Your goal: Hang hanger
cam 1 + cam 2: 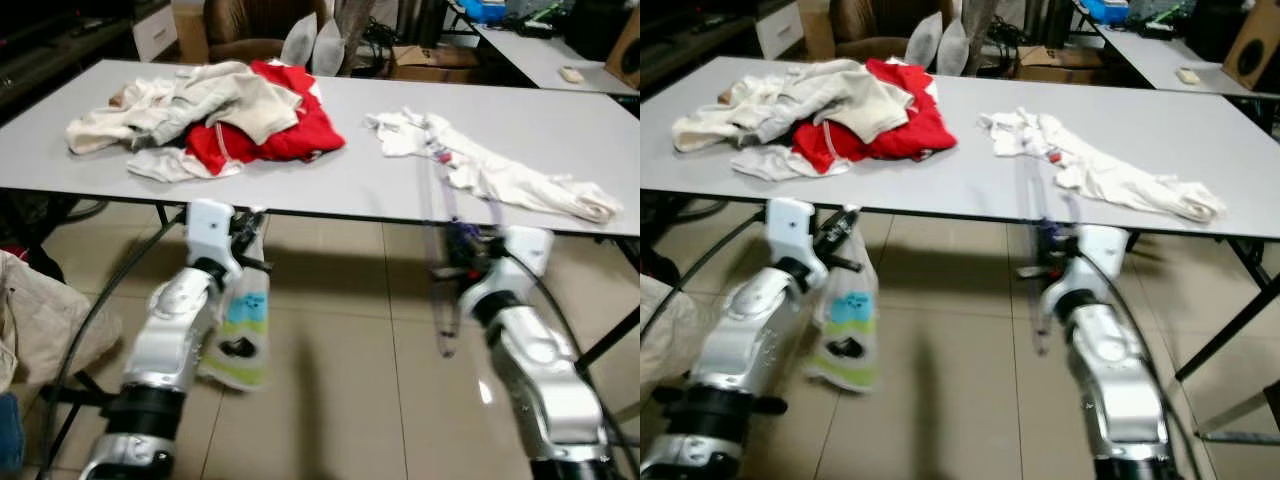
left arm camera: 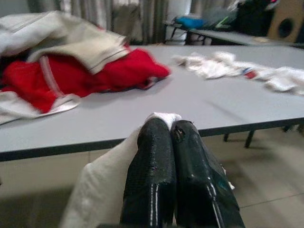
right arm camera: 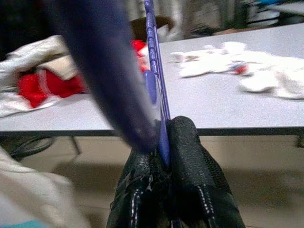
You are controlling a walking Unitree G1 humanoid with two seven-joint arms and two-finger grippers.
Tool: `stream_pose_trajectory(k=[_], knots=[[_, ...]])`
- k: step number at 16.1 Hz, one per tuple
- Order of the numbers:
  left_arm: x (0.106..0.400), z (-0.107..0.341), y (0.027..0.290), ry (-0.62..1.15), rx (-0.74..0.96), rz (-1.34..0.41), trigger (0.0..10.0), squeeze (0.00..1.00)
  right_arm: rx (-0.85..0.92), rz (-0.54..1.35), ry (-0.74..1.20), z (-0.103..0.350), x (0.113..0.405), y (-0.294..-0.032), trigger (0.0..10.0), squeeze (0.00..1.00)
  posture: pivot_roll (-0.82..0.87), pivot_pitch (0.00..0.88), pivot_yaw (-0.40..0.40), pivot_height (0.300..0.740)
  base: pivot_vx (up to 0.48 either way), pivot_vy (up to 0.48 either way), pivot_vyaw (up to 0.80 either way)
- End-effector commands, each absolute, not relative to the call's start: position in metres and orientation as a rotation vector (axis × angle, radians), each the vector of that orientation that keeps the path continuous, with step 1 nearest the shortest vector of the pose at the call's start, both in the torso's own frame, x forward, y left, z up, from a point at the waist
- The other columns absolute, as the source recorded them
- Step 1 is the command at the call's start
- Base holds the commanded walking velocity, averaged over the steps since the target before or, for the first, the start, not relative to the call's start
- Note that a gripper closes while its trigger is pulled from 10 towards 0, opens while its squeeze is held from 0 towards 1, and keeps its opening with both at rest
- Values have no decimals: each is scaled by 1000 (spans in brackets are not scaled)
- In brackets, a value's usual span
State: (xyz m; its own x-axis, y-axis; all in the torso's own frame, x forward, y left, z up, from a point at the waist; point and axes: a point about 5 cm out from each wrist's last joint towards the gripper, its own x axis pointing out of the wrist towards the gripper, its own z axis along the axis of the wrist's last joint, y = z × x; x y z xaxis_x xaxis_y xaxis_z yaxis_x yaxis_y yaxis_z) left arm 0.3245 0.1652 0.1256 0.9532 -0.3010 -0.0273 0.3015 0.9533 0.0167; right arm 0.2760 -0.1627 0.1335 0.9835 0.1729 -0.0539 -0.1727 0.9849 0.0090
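Hanger point(image 3: 154, 71), purple, stands upright in my right tool point(image 3: 164, 156), clenched on it below the tabletop's point(image 1: 350, 180) near edge; my left tool point(image 2: 171, 137) pinches a small garment point(image 1: 240, 335) beside it.

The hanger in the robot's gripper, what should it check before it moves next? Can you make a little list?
1. Right gripper shut on the purple hanger: ok, its fingers pinch the thin bar.
2. Left gripper shut on the white garment with the blue and green print: ok, cloth shows between its fingers.
3. Garment already on the hanger: not ok, the two hang apart, one at each gripper.
4. Garment off the floor: ok, it hangs clear of it in front of the table.
5. Hanger free of the white cloth on the table: cannot tell, the hanger is blurred near the table edge.
6. A rail to hang it on: cannot tell.
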Motion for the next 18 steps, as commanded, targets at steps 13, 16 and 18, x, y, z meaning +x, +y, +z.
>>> stream_pose_trajectory(k=[13, 16, 18], knots=[[331, 141, 152, -38, 13, -352, 10000, 0, -36, 189, 19, 142, 281, -172, 10000, 0, -151, 0, -13, 740, 365, 0, -123], [332, 143, 153, -42, 16, -350, 10000, 0, -39, 199, 16, 142, 281, -171, 10000, 0, -151, 0, -13, 740, 369, 0, 0], [333, 144, 152, -46, 19, -350, 10000, 0, -45, 213, 13, 142, 281, -169, 10000, 0, -151, 0, -13, 740, 371, 0, 0]])
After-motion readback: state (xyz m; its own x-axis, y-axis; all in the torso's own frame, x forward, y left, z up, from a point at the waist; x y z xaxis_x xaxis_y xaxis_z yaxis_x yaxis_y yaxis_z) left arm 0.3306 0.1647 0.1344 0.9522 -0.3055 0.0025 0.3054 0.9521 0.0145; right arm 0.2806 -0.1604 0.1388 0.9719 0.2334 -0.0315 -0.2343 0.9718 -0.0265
